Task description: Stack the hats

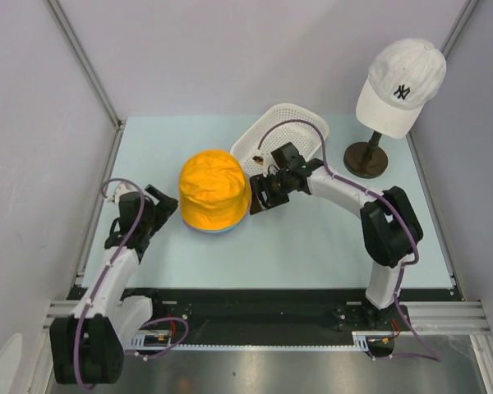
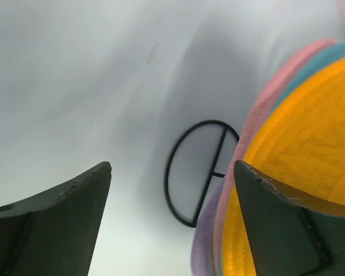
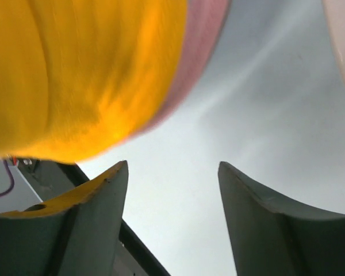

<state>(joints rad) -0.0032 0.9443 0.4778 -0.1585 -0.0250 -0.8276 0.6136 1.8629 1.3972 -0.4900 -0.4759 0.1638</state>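
Hats (image 1: 214, 193) sit stacked, orange on top, on the pale blue table (image 1: 312, 238), just right of the left gripper (image 1: 168, 205) and just left of the right gripper (image 1: 260, 194). Both grippers are spread and hold nothing. Behind the right gripper lies a white basket (image 1: 292, 123), and farther right a white cap (image 1: 400, 86) sits on a stand (image 1: 366, 158). Grey walls (image 1: 230, 49) enclose the table.

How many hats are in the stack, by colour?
orange hat: 1
teal hat: 1
pink hat: 1
lavender hat: 1
Total: 4
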